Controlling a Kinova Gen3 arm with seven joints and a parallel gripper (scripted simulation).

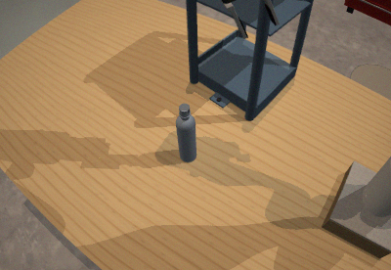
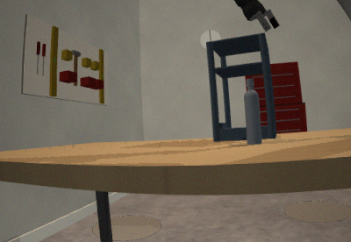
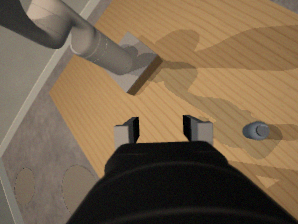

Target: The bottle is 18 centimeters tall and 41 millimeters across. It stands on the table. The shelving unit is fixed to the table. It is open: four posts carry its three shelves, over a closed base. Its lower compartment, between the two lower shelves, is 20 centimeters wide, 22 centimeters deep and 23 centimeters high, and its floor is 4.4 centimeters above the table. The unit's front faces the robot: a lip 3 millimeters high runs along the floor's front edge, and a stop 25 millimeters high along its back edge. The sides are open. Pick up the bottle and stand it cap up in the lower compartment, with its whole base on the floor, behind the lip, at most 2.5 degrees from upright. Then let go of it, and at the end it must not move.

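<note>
The grey-blue bottle (image 1: 186, 133) stands upright, cap up, on the wooden table in front of the shelving unit (image 1: 249, 50). It also shows in the exterior view (image 2: 253, 111) and, from above, at the right of the wrist view (image 3: 256, 131). The dark blue shelving unit has four posts and open shelves; its lower compartment (image 1: 244, 69) is empty. My gripper (image 1: 254, 18) hangs high above the table, near the top of the unit, well above the bottle. Its fingers are open with nothing between them. It shows at the top of the exterior view (image 2: 266, 19).
The robot's grey base block (image 1: 364, 206) stands at the table's right edge. A red drawer cabinet (image 2: 285, 97) stands behind the table. A tool board (image 2: 66, 67) hangs on the left wall. A small bracket (image 1: 219, 99) fixes the unit to the table.
</note>
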